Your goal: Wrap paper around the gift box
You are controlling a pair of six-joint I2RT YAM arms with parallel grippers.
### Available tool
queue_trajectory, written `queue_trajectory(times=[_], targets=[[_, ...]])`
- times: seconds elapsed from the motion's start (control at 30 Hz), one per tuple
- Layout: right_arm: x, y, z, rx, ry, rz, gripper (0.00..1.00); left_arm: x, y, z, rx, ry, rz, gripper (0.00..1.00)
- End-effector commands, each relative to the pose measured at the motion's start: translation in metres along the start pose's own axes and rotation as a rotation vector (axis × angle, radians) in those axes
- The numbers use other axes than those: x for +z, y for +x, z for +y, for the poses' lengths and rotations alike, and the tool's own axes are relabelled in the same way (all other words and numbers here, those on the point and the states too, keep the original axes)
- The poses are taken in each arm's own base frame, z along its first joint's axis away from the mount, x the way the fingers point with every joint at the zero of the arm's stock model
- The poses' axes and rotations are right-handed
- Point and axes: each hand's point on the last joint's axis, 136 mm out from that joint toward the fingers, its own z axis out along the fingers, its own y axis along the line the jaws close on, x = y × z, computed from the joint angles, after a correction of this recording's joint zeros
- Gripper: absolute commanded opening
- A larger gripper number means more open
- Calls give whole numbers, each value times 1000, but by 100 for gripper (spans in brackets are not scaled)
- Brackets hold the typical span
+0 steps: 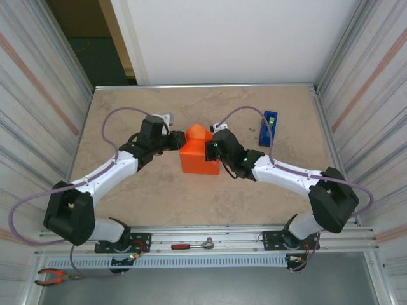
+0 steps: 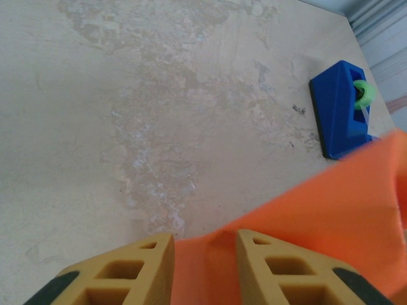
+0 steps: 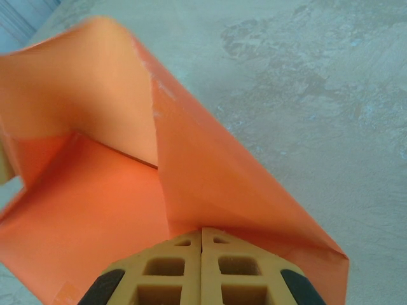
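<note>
The orange paper is folded up around a block-shaped form at the table's middle, with a flap peaking at its far side. The gift box is hidden under it. My left gripper is at the parcel's left side, its fingers apart, and an edge of the paper rises between them. At the parcel's right side, my right gripper is shut, fingertips together on a fold of the paper that stands up in front of it.
A blue tape dispenser stands to the right of the parcel, behind my right arm. A red-handled tool lies on the rail at the near edge, with pliers at the bottom left. Corrugated walls close in both sides.
</note>
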Motion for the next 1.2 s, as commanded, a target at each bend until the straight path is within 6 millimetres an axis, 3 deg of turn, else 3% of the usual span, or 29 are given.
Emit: queue_trajectory(times=[0.0, 0.43, 0.83, 1.17], targets=[[6, 121, -28, -34, 70, 403, 0, -8, -7, -12, 24, 4, -39, 29], [7, 121, -27, -32, 67, 402, 0, -6, -1, -25, 57, 4, -28, 22], [8, 122, -28, -33, 68, 404, 0, -2, -14, -40, 93, 20, -41, 23], [7, 120, -26, -32, 64, 399, 0, 8, 8, -40, 102, 20, 15, 22]])
